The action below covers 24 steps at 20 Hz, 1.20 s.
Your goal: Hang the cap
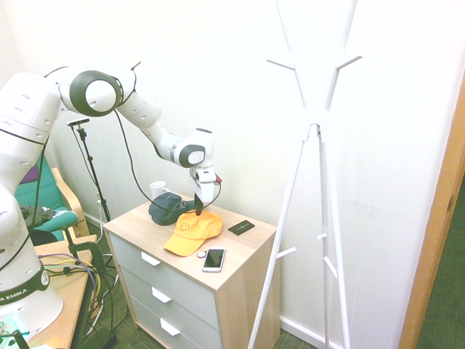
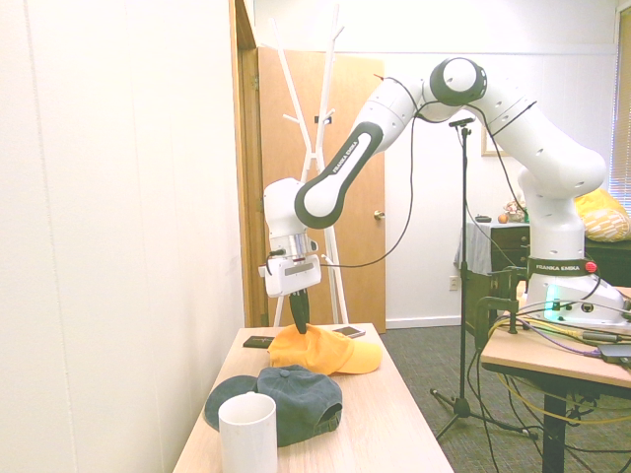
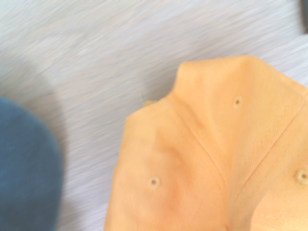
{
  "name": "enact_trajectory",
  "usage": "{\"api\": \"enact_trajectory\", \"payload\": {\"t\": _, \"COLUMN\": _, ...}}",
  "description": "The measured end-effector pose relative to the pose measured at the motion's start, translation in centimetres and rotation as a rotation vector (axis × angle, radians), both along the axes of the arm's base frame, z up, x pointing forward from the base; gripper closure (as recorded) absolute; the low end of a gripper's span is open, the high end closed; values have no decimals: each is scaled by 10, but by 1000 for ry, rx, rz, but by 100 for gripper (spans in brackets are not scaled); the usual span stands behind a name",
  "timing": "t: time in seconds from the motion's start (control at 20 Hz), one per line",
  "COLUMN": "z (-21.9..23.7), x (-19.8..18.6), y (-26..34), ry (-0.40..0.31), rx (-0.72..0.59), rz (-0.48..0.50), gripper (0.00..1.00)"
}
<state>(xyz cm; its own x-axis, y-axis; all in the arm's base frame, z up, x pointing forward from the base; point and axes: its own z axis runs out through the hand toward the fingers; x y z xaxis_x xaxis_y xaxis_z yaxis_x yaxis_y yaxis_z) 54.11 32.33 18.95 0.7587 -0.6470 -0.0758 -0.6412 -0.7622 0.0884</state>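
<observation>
The orange-yellow cap [image 1: 192,231] lies on the wooden dresser top [image 1: 251,243], its brim toward the front edge and a dark round emblem on its front. My gripper [image 1: 198,209] points straight down onto the cap's crown, its dark fingers shut and pinching the fabric. From the other side, the cap [image 2: 330,352] bunches up slightly where the gripper [image 2: 299,329] meets it. The wrist view shows the cap's orange panels [image 3: 207,168] with eyelets, close up. The white coat stand [image 1: 312,131] rises to the right of the dresser.
A dark blue-grey cap [image 1: 166,208] lies just behind the orange one, with a white mug [image 1: 158,188] beyond it. A phone [image 1: 213,259] lies near the brim and a black card [image 1: 241,227] by the crown. The coat stand [image 2: 314,128] has short pegs high up.
</observation>
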Motion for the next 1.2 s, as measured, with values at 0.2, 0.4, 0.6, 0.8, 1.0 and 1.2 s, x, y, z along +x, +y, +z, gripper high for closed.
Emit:
{"api": "enact_trajectory", "payload": {"t": 0.2, "z": 44, "x": 18, "y": -33, "ry": -68, "rx": -67, "rz": -41, "gripper": 100}}
{"api": "enact_trajectory", "payload": {"t": 0.4, "z": 86, "x": 26, "y": -64, "ry": -144, "rx": -114, "rz": -75, "gripper": 100}}
{"api": "enact_trajectory", "payload": {"t": 0.6, "z": 125, "x": 28, "y": -86, "ry": -229, "rx": -188, "rz": -116, "gripper": 100}}
{"api": "enact_trajectory", "payload": {"t": 0.8, "z": 168, "x": 26, "y": -113, "ry": -310, "rx": -246, "rz": -182, "gripper": 100}}
{"api": "enact_trajectory", "payload": {"t": 1.0, "z": 209, "x": 17, "y": -138, "ry": -375, "rx": -280, "rz": -234, "gripper": 100}}
{"api": "enact_trajectory", "payload": {"t": 1.2, "z": 249, "x": 4, "y": -149, "ry": -439, "rx": -357, "rz": -277, "gripper": 100}}
